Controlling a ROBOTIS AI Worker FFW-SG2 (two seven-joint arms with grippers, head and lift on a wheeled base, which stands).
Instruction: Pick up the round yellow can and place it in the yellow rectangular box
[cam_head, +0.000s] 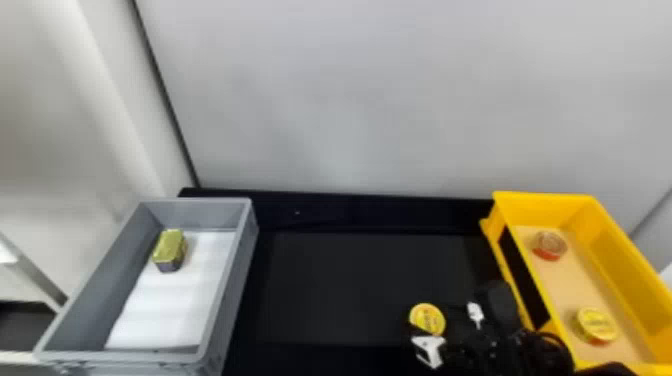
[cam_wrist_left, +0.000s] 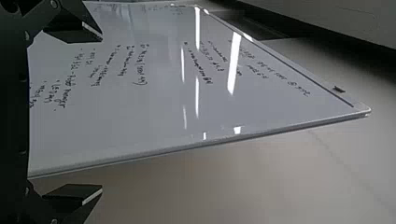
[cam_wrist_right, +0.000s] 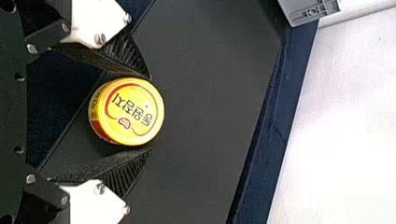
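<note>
Flanking the round yellow can (cam_head: 427, 319): right end effector (cam_head: 452, 330), its two fingers (cam_wrist_right: 123, 177) on opposite sides of the can; one side meets or nearly meets it, the other shows a slim gap; they stand about a can's width apart, with no firm grip showing.
Round yellow can: over the black counter (cam_head: 350, 280), lid in view, near the long side of the yellow rectangular box (cam_head: 542, 200) but outside it; whether its base touches the counter, I cannot tell.
Yellow rectangular box: on the right of the head view; a tan liner (cam_head: 575, 282) covers its floor; a second yellow can (cam_head: 597, 324) sits toward the near end, a red round can (cam_head: 550, 245) toward the far end, the two well apart; a black panel (cam_head: 525, 277) marks its left side.
Gray bin (cam_head: 150, 356): on the left of the head view; a white sheet (cam_head: 165, 310) lines part of its floor; a rectangular can with a gold-green top (cam_head: 170, 247) sits inside, toward the far end.
Left end effector (cam_wrist_left: 100, 115): fingers wide apart, nothing between them; a whiteboard (cam_wrist_left: 163, 93) with handwriting shows beyond.
Backdrop: pale gray wall (cam_head: 350, 100) behind the counter.
</note>
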